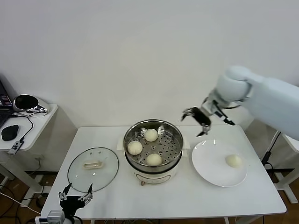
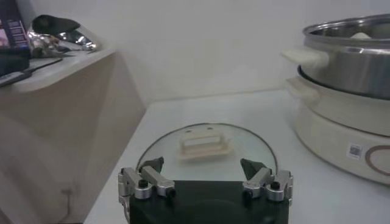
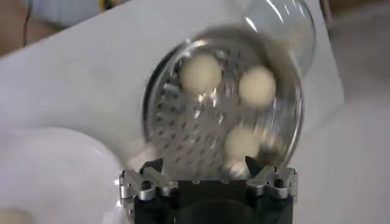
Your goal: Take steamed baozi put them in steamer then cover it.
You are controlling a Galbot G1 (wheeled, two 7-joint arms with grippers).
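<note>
3 smooth round baozi [image 1: 151, 135] sit on the steamer [image 1: 174, 135]'s perforated steel tray; right hand [image 1: 196, 119] released, empty.

a white table [image 1: 187, 200] carries everything. at its middle stands the steamer [image 1: 153, 173] on its cream-white base. to the robot's left of it the cover [image 1: 93, 169] lies flat on the tabletop, handle up, just beside the steamer. to the right, near the steamer, lies a flat white plate [image 1: 212, 170]. a smaller side table [image 1: 32, 128] stands apart on the left.
</note>
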